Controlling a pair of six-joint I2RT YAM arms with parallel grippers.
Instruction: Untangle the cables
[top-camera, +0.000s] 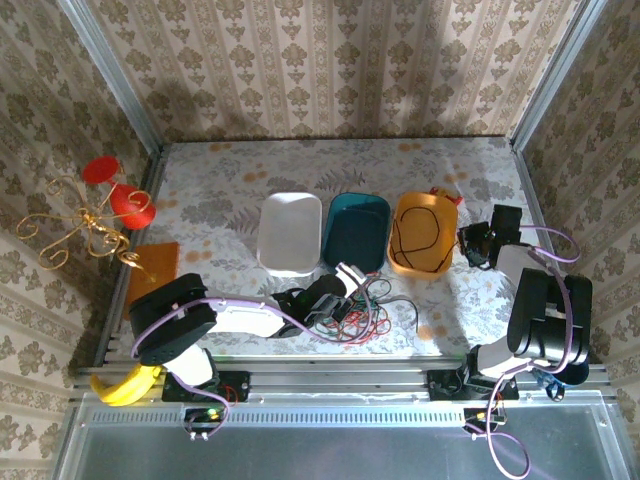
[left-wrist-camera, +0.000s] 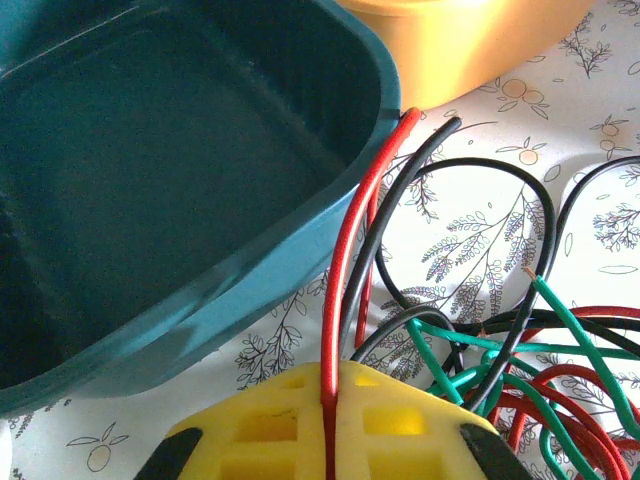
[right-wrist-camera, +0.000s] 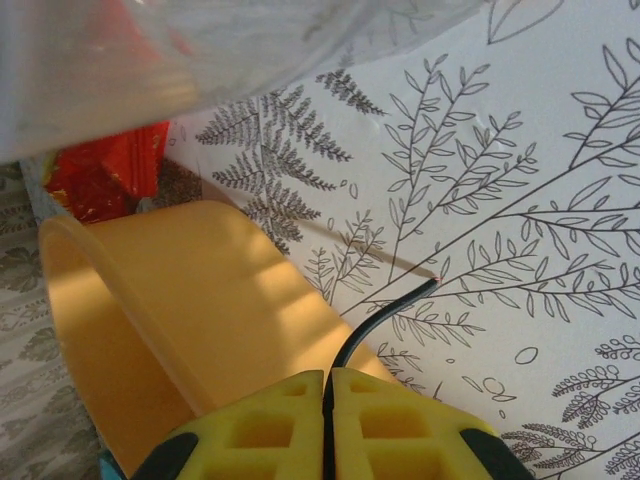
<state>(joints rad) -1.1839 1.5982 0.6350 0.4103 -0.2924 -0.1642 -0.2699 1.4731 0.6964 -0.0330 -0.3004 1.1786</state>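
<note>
The floral-printed surface (top-camera: 450, 190) carries three trays in a row: white tray (top-camera: 290, 205), teal tray (top-camera: 355, 230) and orange tray (top-camera: 437, 205). In front of the teal and orange trays, near the front edge, lie the cables (top-camera: 355, 318). They form a loose tangle of thin red, green and black strands, spread wider left to right than front to back. A separate black cable (top-camera: 415, 240) lies coiled inside the orange tray.

In the left wrist view the tangle sits to the right of and ahead of the left pincer (left-wrist-camera: 328, 415). The pincer's yellow pads are clenched on a red cable (left-wrist-camera: 340, 270). From the pads this strand runs straight away, then arcs rightward past the teal tray's corner towards the orange tray. A black loop (left-wrist-camera: 520, 180) opens wide just beside it, flat on the surface. Green strands (left-wrist-camera: 580, 330) slant across the lower right, crossing over red coils.

The right pincer (right-wrist-camera: 328, 395) is just beside the orange tray's outer wall. It is closing on a short black cable end (right-wrist-camera: 385, 315). The end rises from between the pads and bends up and to the right, its cut tip pointing away from the tray over the printed surface.
</note>
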